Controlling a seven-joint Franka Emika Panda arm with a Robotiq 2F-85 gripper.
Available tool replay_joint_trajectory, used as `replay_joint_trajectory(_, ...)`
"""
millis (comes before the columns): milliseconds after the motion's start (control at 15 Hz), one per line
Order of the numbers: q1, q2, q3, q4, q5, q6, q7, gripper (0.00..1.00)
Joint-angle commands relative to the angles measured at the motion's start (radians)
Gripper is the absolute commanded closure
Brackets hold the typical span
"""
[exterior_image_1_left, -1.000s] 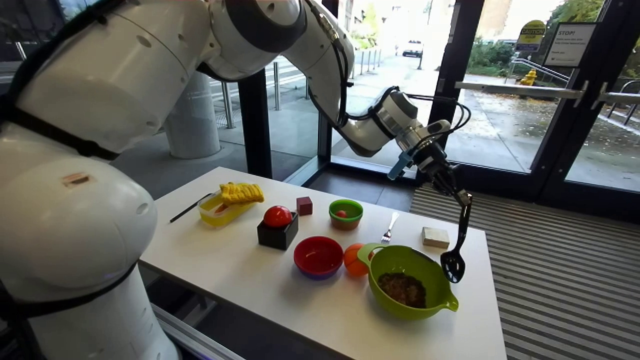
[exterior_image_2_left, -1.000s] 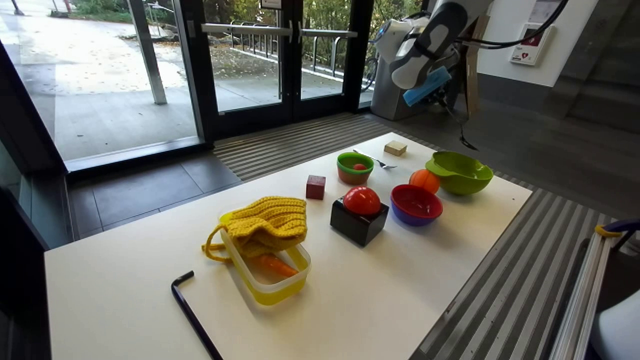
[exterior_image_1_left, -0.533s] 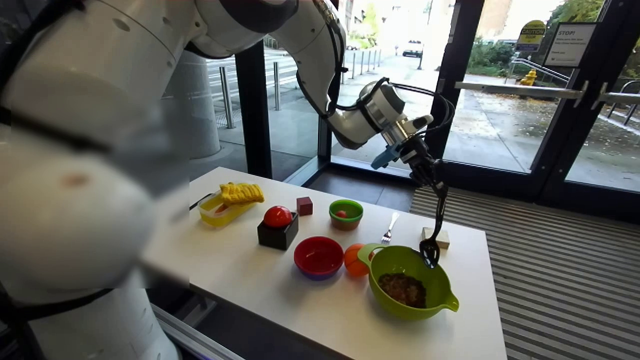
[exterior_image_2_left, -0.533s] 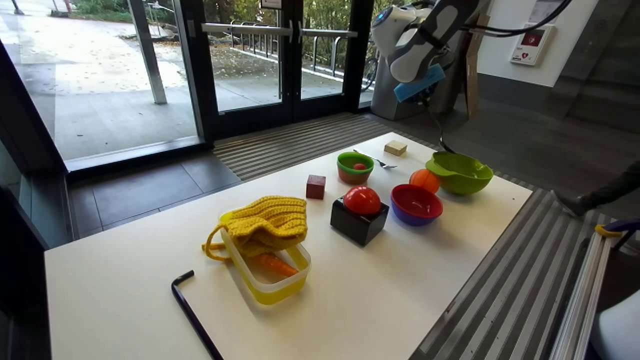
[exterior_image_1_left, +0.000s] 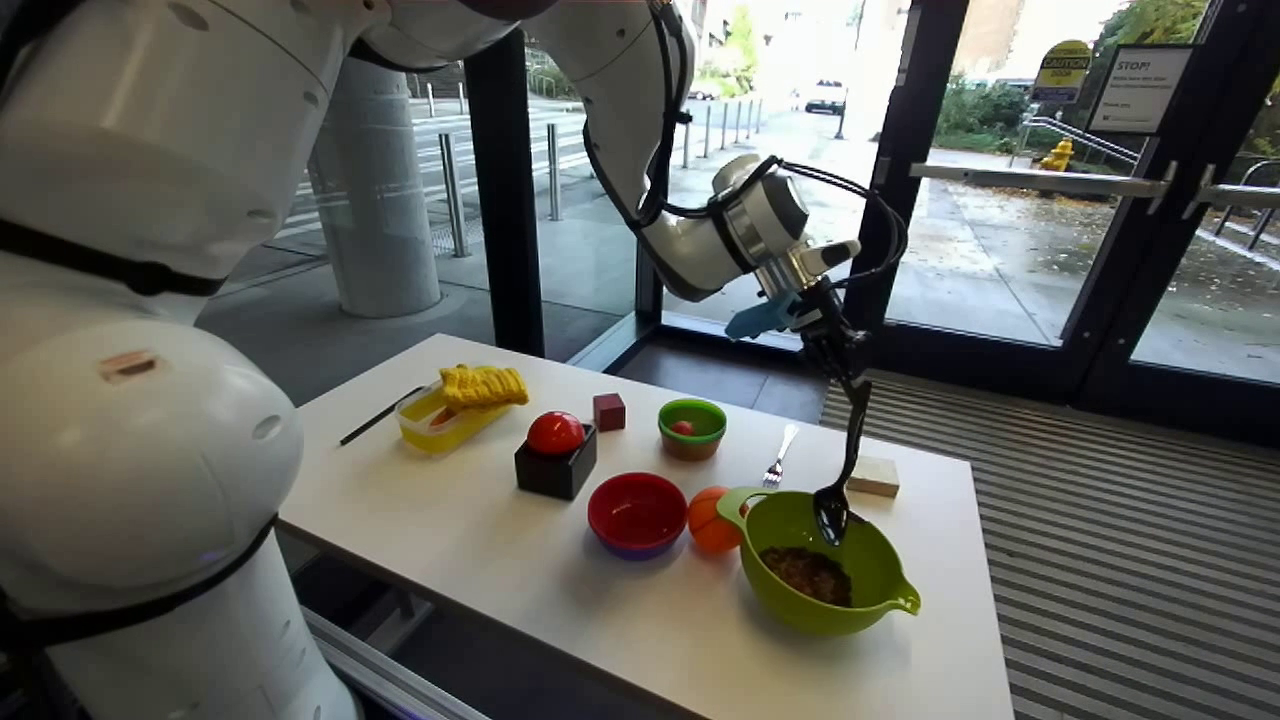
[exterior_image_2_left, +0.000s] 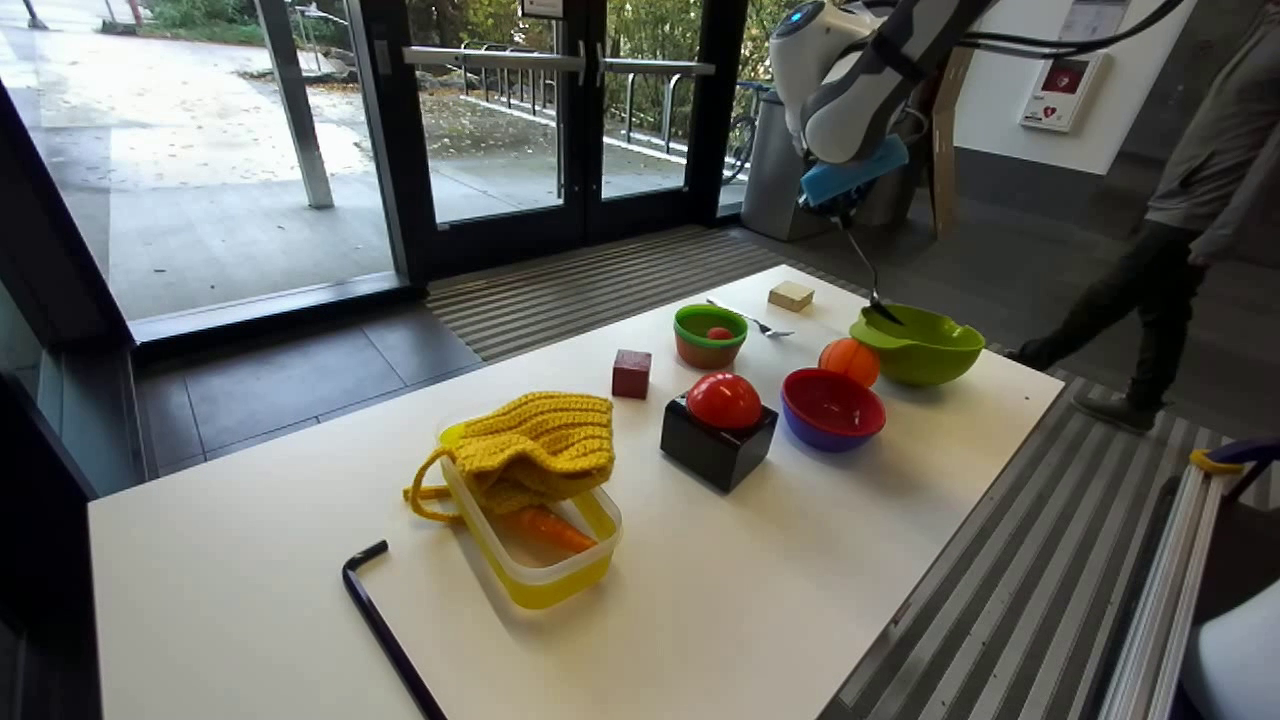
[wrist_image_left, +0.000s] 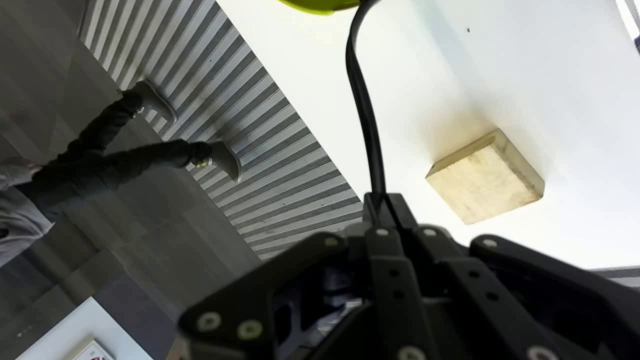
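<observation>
My gripper (exterior_image_1_left: 857, 384) is shut on the handle of a black spoon (exterior_image_1_left: 832, 512). In the wrist view the closed fingertips (wrist_image_left: 382, 207) pinch the black handle (wrist_image_left: 365, 100). The spoon hangs down, with its head just inside the far rim of a green bowl (exterior_image_1_left: 800, 616); I cannot tell if it touches the wall. The bowl has a handle and a spout and holds brown crumbly contents (exterior_image_1_left: 806, 575). In an exterior view the spoon head (exterior_image_2_left: 886, 312) overlaps the bowl's (exterior_image_2_left: 925, 352) edge. The wrist view shows only a sliver of the bowl (wrist_image_left: 320, 5).
A pale wooden block (exterior_image_1_left: 874, 477) and a fork (exterior_image_1_left: 780, 455) lie near the bowl. An orange ball (exterior_image_1_left: 713, 520) and a red bowl (exterior_image_1_left: 638, 508) stand beside it. Farther off are a black box with red dome (exterior_image_2_left: 725, 430) and a yellow container (exterior_image_2_left: 540, 585). A person (exterior_image_2_left: 1160, 280) walks behind.
The arm has moved the spoon from beyond the green bowl's outer side over to its rim and down inside. The bowl has shifted very slightly. A person has walked into view.
</observation>
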Motion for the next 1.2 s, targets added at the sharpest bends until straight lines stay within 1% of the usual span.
replay_joint_trajectory(0, -0.031, -0.075, 0.017, -0.117, 0.029, 0.069, -0.042, 0.99)
replay_joint_trajectory(400, -0.046, -0.087, 0.001, -0.216, 0.083, 0.156, -0.044, 0.99)
replay_joint_trajectory(800, -0.030, -0.085, -0.020, -0.286, 0.134, 0.219, -0.058, 0.99)
replay_joint_trajectory(1000, -0.015, -0.076, -0.047, -0.294, 0.130, 0.254, -0.046, 0.99)
replay_joint_trajectory(1133, 0.007, -0.064, -0.084, -0.293, 0.103, 0.302, -0.014, 0.99)
